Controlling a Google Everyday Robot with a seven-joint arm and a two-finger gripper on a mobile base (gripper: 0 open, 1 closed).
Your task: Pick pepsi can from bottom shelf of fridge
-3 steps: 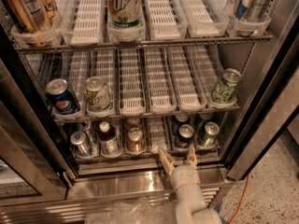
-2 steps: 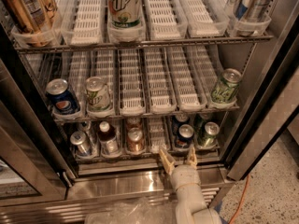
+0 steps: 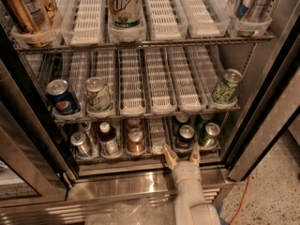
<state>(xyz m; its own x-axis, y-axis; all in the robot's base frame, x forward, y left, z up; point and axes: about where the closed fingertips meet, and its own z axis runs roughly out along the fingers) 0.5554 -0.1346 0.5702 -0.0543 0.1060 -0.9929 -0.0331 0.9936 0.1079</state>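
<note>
Tan fingers of the gripper (image 3: 182,155) stand apart at the front edge of the bottom shelf (image 3: 117,159), just below the pepsi can (image 3: 185,137) and not touching it. The can stands in a white lane beside a green can (image 3: 208,134), inside the fridge (image 3: 131,184).

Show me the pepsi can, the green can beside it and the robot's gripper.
pepsi can (image 3: 186,133): camera view, silver top.
green can (image 3: 208,136): camera view, green side wall.
gripper (image 3: 182,157): camera view, midway between its open fingertips, just in front of the pepsi can.
</note>
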